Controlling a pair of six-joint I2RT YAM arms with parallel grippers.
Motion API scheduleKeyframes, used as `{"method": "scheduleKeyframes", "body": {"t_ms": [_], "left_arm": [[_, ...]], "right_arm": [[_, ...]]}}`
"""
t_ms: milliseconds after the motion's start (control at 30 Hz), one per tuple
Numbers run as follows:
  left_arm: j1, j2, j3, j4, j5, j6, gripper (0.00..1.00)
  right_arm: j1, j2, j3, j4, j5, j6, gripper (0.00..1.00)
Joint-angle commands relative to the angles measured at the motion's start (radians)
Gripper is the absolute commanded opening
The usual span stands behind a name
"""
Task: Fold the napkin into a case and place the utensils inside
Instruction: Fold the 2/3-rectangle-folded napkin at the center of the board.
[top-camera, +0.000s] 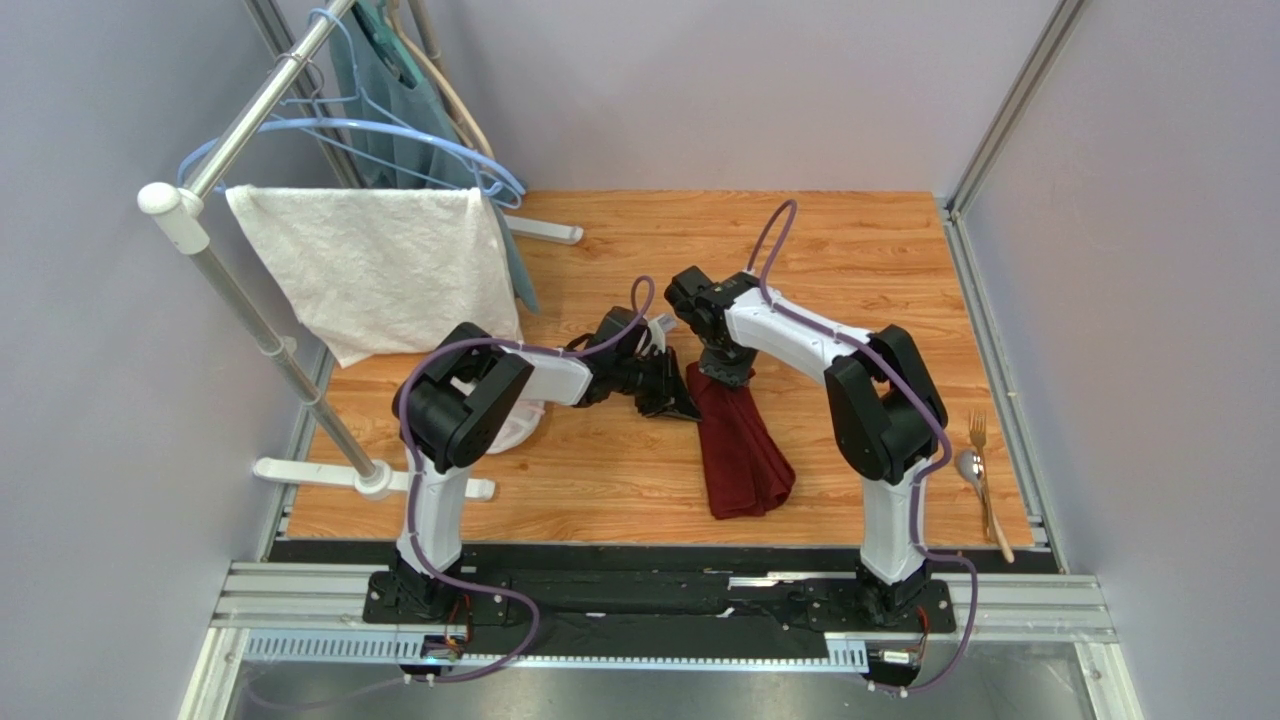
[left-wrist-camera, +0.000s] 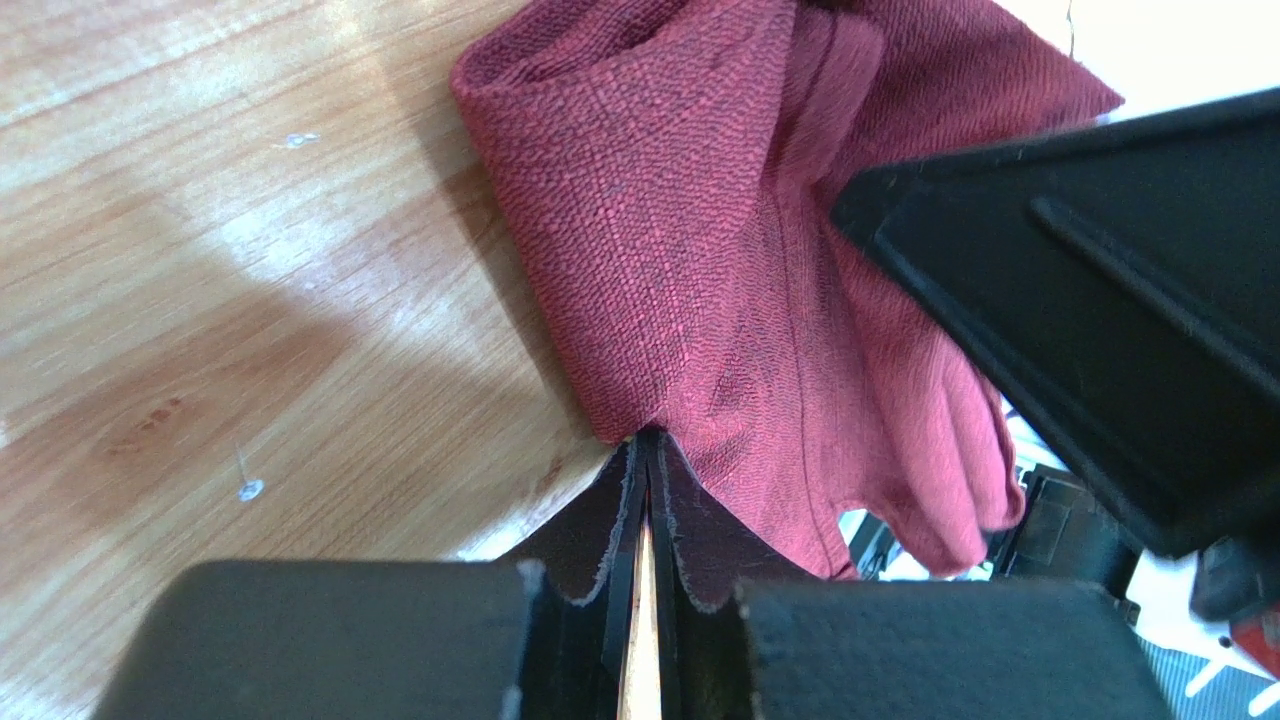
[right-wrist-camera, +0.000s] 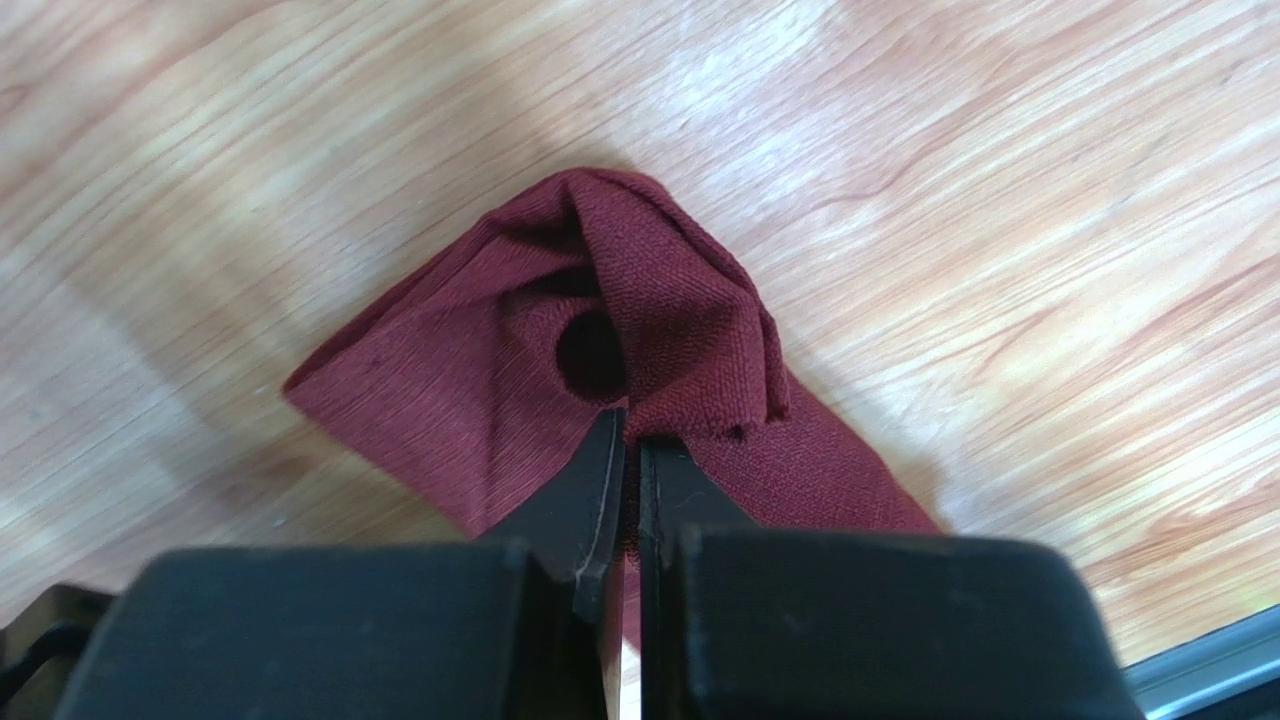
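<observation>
The right claw (right-wrist-camera: 633, 450) and left claw (left-wrist-camera: 646, 458) both clenched the far end of the limp dark maroon cloth napkin (top-camera: 742, 447) — part-folded on the wooden bench (top-camera: 601, 483) — likely light, best held by corners.

The left arm (top-camera: 451, 413) and the right arm (top-camera: 887, 405) were bent at raised elbows and reached inward to the centre of the top view. The left gripper (top-camera: 663, 387) and the right gripper (top-camera: 723, 369) were held close together. In each wrist view the jaws were seen pressed together on the napkin (top-camera: 741, 450).
</observation>
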Motion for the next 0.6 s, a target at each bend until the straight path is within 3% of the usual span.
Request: {"method": "scheduleKeyframes", "body": {"t_ms": [0,400,433,467,567], "left_arm": [[-0.015,0.028,0.025,0.009,-0.025,0.016,0.1],[-0.011,-0.022,0.005,-0.021,-0.023,0.091,0.09],[-0.011,-0.025,-0.001,-0.011,-0.019,0.091,0.1],[-0.009,-0.033,-0.006,-0.005,-0.014,0.093,0.11],[-0.008,-0.062,-0.019,-0.001,0.0,0.106,0.2]], "right_arm": [[0.029,0.014,0.049,0.004,0.0,0.087,0.0],[0.023,0.015,-0.039,0.155,-0.091,0.035,0.12],[0.022,0.006,-0.055,0.176,-0.118,0.022,0.13],[0.02,-0.008,-0.067,0.197,-0.129,0.01,0.21],[0.009,-0.049,-0.121,0.269,-0.172,-0.03,0.24]]}}
